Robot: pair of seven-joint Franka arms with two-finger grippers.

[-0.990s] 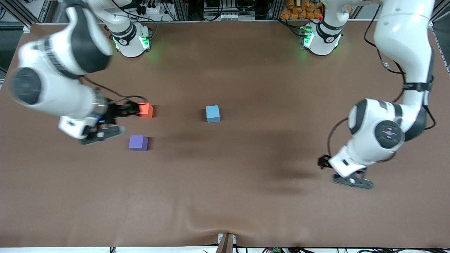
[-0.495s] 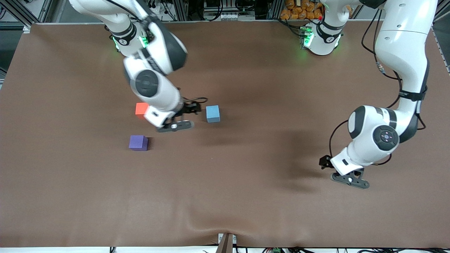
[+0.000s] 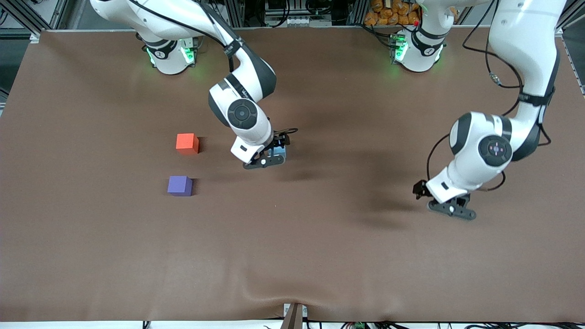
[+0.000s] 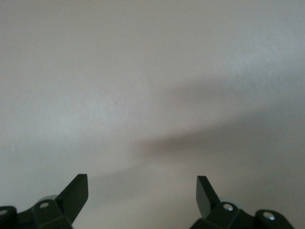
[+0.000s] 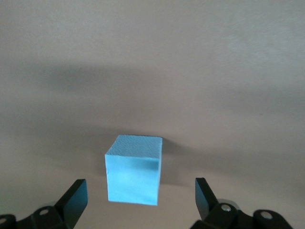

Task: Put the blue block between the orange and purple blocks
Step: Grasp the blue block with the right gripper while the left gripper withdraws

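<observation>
The brown worktop [image 3: 320, 256] stretches wide under both arms. The right arm reaches out from its base to the middle of the worktop, and its right pincer [image 3: 274, 154] hangs low over the blue block [image 3: 279, 151], fingers spread wide with nothing held; in the right wrist view the blue block [image 5: 133, 169] sits on the worktop between the two dark fingertips [image 5: 76, 194], touching neither. The left arm is moving at its own end of the worktop, its left pincer [image 3: 445, 201] also spread wide and empty over bare cloth, as the left wrist view shows [image 4: 142, 193]. From the blue block, the orange block [image 3: 187, 142] lies at about nine o'clock, well apart, and the purple block [image 3: 179, 185] at about eight o'clock, nearer the front camera. Orange and purple sit near each other with a gap between them.
</observation>
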